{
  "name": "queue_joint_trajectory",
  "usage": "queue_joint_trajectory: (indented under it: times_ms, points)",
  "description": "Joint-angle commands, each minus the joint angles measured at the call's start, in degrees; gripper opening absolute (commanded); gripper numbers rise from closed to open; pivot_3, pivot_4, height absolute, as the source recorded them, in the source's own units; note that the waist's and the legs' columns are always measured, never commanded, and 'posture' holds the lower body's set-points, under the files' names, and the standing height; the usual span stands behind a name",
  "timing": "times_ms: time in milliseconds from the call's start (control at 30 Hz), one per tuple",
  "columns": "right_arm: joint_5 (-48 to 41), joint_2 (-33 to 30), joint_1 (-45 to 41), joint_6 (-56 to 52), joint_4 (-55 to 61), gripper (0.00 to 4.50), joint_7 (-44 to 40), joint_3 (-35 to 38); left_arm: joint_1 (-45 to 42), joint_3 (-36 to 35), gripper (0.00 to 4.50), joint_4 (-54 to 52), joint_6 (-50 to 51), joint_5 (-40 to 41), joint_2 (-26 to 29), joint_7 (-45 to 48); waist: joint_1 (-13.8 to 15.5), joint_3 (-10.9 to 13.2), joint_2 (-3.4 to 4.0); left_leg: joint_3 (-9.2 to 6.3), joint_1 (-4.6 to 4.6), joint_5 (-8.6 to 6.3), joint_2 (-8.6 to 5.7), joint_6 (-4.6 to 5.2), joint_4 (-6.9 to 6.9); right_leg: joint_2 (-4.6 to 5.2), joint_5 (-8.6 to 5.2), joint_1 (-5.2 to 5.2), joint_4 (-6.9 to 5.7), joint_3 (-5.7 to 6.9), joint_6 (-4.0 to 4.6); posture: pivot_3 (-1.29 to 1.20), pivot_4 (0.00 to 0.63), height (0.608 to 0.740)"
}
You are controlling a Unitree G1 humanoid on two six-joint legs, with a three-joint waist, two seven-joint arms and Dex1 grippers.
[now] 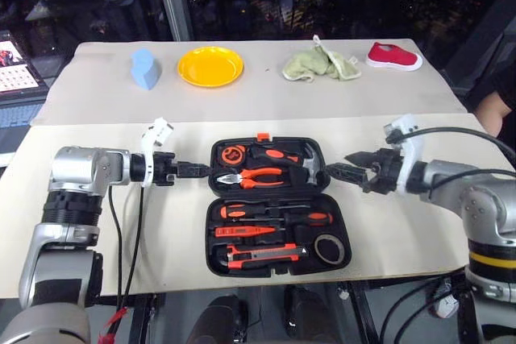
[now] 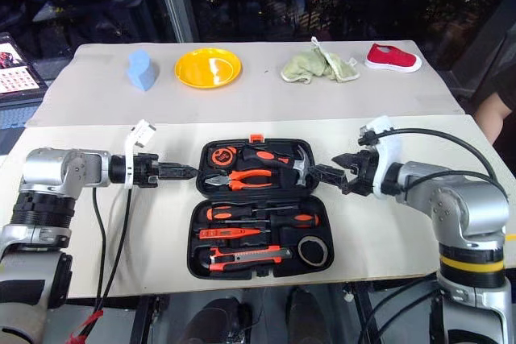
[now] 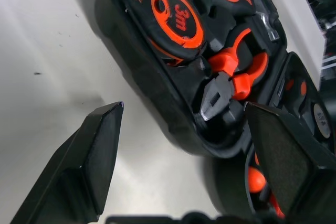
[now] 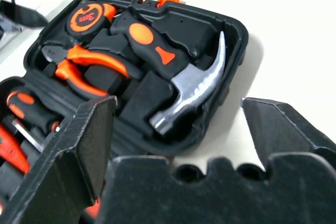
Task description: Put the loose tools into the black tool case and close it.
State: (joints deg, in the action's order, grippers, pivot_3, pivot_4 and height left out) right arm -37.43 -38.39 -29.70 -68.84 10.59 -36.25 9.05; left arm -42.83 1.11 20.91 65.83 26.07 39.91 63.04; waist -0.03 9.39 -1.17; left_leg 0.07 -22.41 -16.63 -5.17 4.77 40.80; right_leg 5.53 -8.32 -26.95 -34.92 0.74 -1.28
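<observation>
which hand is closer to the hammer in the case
Right. The right hand sits just beside the hammer head at the case's edge; the left hand is across the case by the tape measure.

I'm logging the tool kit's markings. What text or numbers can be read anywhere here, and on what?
"3m": on the orange-and-black tape measure in the open black tool case.
Small round label at the left wrist view's edge: too blurred to read.
Calendar-like sheet at the far left: too small to read.
</observation>
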Motion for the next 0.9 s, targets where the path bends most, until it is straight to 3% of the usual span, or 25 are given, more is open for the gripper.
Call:
queue_joint_trajectory:
  times_ms: [33,100,133,200,233,300,333,533,700,900]
  points:
    - [0.92,0.67,-3.03,-0.05,-3.77,4.45,0.45,-1.68,-1.66,0.11,3.95,-0.97,0.02,0.36,-0.72,-1.37,-0.01,0.0,0.0,0.03,-0.07,0.0,-0.02,0.0,-0.03,0.01,-0.01,-0.07,0.02,0.0,0.01,0.0,0.15,0.74]
    - [1.44,0.56,-3.66,0.47,-5.09,4.45,0.0,-2.87,-1.82,0.15,3.95,-1.09,0.03,0.47,-1.08,-1.81,0.05,0.0,0.0,-0.01,-0.12,0.0,-0.03,0.0,-0.02,0.01,-0.01,-0.08,0.07,0.06,0.0,0.0,0.15,0.74]
    - [1.83,0.56,-3.84,0.89,-5.86,4.21,-0.25,-3.6,-1.91,-0.04,3.95,-1.12,0.11,0.66,-1.36,-2.06,0.01,0.0,0.0,0.0,-0.14,0.0,-0.04,-0.01,-0.01,0.01,-0.02,-0.08,0.11,0.04,-0.01,0.0,0.15,0.74]
    - [2.56,0.78,-4.14,1.46,-7.33,3.91,-0.55,-4.85,-1.75,0.17,3.44,-1.85,0.48,1.09,-1.55,-1.98,0.03,0.0,0.0,0.02,-0.14,0.0,-0.04,-0.01,0.04,0.02,-0.02,-0.02,0.16,0.02,-0.01,0.0,0.15,0.74]
    - [2.59,0.9,-4.18,1.19,-7.64,3.25,-0.74,-5.3,-1.48,0.5,2.94,-2.62,0.87,1.37,-1.41,-1.68,0.0,0.0,0.0,0.01,-0.14,0.01,-0.05,-0.02,0.04,0.05,-0.02,0.01,0.16,0.01,-0.02,0.0,0.15,0.74]
    - [2.39,1.01,-3.92,0.65,-7.27,2.81,-0.98,-5.71,-1.03,1.13,2.35,-3.95,2.01,2.0,-0.88,-0.95,-0.1,0.01,0.0,0.01,-0.13,0.03,-0.05,-0.06,0.05,0.07,-0.02,0.01,0.07,-0.02,-0.01,0.0,0.15,0.74]
    - [2.26,1.07,-3.83,0.45,-7.07,2.46,-0.91,-5.72,-0.86,1.15,2.31,-4.36,2.37,2.34,-0.71,-0.77,-0.12,0.01,0.0,0.01,-0.12,0.05,-0.05,-0.1,0.05,0.1,-0.01,0.0,0.07,-0.03,0.0,0.0,0.15,0.74]
    - [2.27,1.92,-3.69,0.72,-7.11,2.46,-0.55,-5.93,0.29,2.04,2.31,-5.74,1.99,2.21,0.19,-0.92,-0.2,0.0,0.0,0.01,0.01,0.11,-0.04,-0.18,0.06,0.13,0.0,0.04,0.04,-0.1,0.04,0.0,0.15,0.74]
    - [2.54,2.77,-4.0,0.59,-7.39,1.06,-0.12,-5.81,-1.2,1.12,2.31,-2.65,1.66,1.56,-0.32,-2.59,-0.26,0.0,0.0,0.01,0.0,0.11,-0.04,-0.17,0.05,0.12,0.01,0.03,-0.01,-0.1,0.05,0.0,0.15,0.74]
    - [2.88,3.2,-3.98,0.53,-7.21,1.06,-0.15,-5.71,-2.3,1.21,2.31,0.25,0.22,0.59,2.12,-2.23,-0.8,0.01,0.0,0.01,-0.01,0.1,-0.03,-0.17,0.0,0.11,0.01,0.0,-0.03,-0.11,0.06,0.0,0.15,0.74]
